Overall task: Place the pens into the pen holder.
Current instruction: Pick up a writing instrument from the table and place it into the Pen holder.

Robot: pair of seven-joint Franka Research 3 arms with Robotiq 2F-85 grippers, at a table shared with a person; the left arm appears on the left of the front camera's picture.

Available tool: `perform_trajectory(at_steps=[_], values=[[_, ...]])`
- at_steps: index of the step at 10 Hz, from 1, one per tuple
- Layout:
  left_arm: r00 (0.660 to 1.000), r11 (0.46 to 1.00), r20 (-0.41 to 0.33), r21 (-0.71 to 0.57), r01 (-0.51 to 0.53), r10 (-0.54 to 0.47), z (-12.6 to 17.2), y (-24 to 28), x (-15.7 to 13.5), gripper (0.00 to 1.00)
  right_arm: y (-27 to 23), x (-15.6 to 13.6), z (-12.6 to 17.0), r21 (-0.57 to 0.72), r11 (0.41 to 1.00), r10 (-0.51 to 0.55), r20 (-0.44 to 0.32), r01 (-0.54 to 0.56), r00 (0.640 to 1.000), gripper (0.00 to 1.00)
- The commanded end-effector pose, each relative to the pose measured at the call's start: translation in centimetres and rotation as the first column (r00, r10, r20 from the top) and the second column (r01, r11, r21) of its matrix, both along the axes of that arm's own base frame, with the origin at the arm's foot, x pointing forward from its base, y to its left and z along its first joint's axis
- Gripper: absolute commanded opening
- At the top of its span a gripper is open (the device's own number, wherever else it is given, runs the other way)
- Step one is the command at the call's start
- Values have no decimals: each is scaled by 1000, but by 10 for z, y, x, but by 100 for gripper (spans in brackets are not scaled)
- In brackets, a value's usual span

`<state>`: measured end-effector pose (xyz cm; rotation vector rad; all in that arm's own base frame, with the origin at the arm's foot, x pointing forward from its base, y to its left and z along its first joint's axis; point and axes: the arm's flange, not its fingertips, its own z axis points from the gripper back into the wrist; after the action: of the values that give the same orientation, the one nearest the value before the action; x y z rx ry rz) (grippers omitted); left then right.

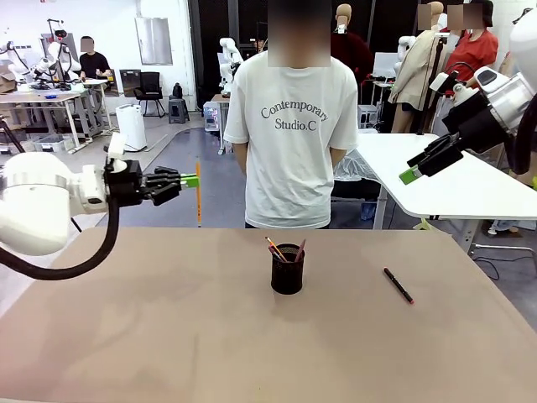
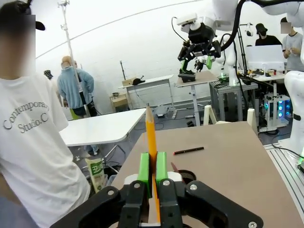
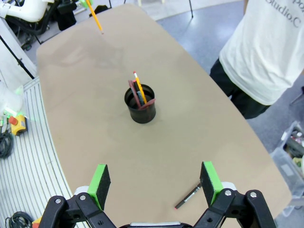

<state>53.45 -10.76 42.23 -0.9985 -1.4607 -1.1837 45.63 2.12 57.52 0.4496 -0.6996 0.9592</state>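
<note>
My left gripper (image 1: 191, 180) hangs high over the table's left side, shut on a yellow-orange pencil (image 1: 198, 195) that stands upright. In the left wrist view the pencil (image 2: 151, 135) is pinched between the green pads (image 2: 144, 167). The black mesh pen holder (image 1: 287, 270) stands at the table's middle with a yellow pencil and a reddish-brown pen leaning in it; the holder (image 3: 140, 104) also sits ahead of my right gripper. A black pen with a red tip (image 1: 398, 285) lies flat to the holder's right. My right gripper (image 1: 413, 174) is raised at the far right, open and empty; it (image 3: 156, 178) looks down on the table.
A person in a white T-shirt (image 1: 294, 126) stands at the far edge behind the holder, hands out of sight. A white table (image 1: 453, 180) stands beyond the right corner. The brown tabletop (image 1: 151, 327) is bare around the holder and the pen.
</note>
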Motion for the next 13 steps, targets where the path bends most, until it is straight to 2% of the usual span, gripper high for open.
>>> perform_trajectory(at_steps=[1, 8, 10, 11, 13], values=[[998, 999, -16, 10, 53, -53, 2, -18, 10, 0, 0, 0, 1, 4, 1000, 3, 1, -3, 1000, 100], [970, 969, -1, -54, 241, -241, 6, -107, 25, 0, 0, 0, 1, 4, 1000, 3, 1, -3, 1000, 100], [976, 972, -11, -98, 213, -215, 3, -132, 30, 0, 0, 0, 1, 4, 1000, 3, 1, -3, 1000, 100], [970, 962, 13, -124, 242, -242, -1, -146, 30, 0, 0, 0, 1, 4, 1000, 3, 1, -3, 1000, 100], [966, 956, -2, -140, 258, -260, -17, -166, 36, 0, 0, 0, 1, 4, 1000, 3, 1, -3, 1000, 100]])
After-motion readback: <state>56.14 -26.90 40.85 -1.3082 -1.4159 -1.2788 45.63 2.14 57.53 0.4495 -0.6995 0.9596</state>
